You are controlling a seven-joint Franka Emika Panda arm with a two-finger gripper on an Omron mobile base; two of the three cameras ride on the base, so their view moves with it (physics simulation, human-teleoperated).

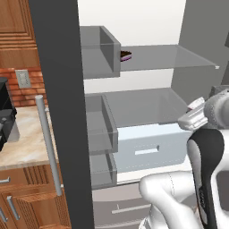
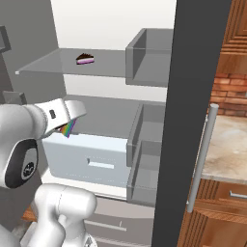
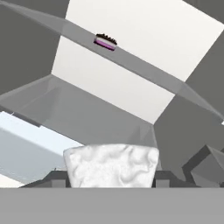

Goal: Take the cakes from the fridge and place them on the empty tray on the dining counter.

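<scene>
Left base view: open fridge (image 1: pixel 147 71), chocolate cake (image 1: pixel 125 55) on top shelf, half hidden by door bin. Right base view: gripper (image 2: pixel 72 126) holds rainbow cake (image 2: pixel 70 128) above drawer. Hand view: white frosting betw. fingertips; no writing legible.

Matt grey fridge (image 1: pixel 62 112), lumpy white-iced cake (image 3: pixel 111 165), seemingly polished stone counter (image 2: pixel 226 144).
</scene>
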